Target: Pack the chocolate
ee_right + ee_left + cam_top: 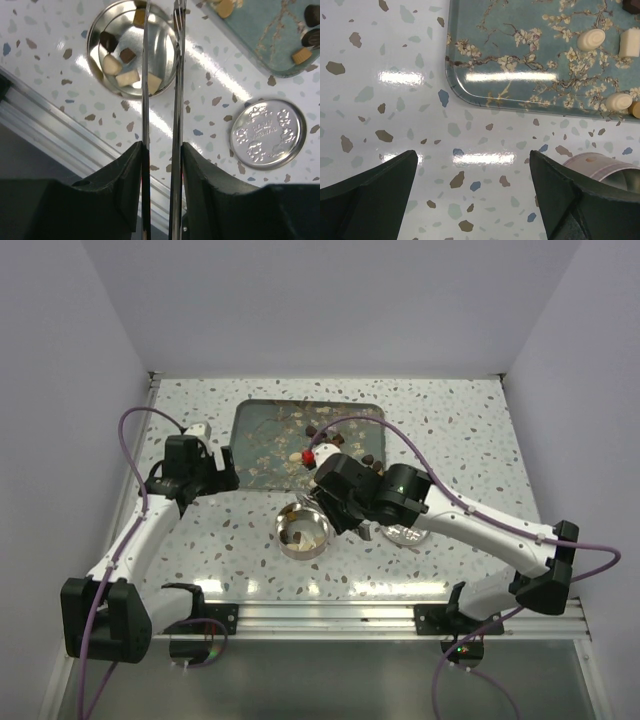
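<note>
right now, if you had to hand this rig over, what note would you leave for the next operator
Left gripper: open, empty, over the table by the tray corner.
Right gripper: shut on the tweezers, blades above the tin.
Done: several chocolate pieces lie in the tin.
To do: loose chocolates remain on the tray; the lid is off, flat on the table beside the tin.
</note>
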Motion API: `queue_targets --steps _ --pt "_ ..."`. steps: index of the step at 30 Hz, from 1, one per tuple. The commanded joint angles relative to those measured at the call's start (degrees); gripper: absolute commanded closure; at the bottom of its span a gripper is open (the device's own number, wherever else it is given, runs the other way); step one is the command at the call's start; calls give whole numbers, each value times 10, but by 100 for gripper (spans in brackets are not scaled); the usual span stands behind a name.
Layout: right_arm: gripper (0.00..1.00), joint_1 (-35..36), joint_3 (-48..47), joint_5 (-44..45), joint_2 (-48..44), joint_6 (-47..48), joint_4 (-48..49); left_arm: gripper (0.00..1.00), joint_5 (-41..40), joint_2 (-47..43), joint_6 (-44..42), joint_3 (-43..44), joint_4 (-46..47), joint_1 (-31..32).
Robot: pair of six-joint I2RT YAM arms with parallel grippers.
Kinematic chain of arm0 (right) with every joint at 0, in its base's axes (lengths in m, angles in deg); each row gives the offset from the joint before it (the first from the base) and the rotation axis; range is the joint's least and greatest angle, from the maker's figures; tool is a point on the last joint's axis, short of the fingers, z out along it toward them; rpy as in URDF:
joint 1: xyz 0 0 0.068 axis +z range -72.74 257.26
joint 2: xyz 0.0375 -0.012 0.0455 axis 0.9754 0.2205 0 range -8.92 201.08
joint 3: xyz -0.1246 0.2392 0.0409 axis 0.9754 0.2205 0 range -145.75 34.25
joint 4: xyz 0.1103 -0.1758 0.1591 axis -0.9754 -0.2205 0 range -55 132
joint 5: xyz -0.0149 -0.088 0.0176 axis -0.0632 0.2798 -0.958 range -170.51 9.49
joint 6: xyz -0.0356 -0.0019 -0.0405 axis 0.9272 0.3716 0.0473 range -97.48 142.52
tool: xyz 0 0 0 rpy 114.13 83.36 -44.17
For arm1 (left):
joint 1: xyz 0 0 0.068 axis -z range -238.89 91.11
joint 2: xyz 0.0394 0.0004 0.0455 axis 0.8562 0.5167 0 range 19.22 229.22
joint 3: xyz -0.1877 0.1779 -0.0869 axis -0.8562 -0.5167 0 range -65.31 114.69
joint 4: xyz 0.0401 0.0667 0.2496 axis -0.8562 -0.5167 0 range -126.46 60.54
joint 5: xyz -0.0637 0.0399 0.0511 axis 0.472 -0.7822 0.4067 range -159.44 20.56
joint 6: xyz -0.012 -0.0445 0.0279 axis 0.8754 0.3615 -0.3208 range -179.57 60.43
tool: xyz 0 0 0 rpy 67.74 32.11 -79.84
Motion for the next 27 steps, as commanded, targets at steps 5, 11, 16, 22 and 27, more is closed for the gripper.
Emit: queue_targets --steps 5,11,16,22,27 --pt "62 -104 -53 14 42 56 72 0 -5 6 -15 32 4 -6" --pt "62 -143 -52 5 102 96 116 0 -10 14 -22 46 1 -6" --pt "62 -157 -47 8 154 106 139 0 -12 15 -28 48 -4 -6" --pt "61 -161 -53 19 183 98 147 0 -17 17 -37 42 -5 -6" --pt "61 -161 -58 24 205 96 147 0 -16 22 -40 41 -3 -7"
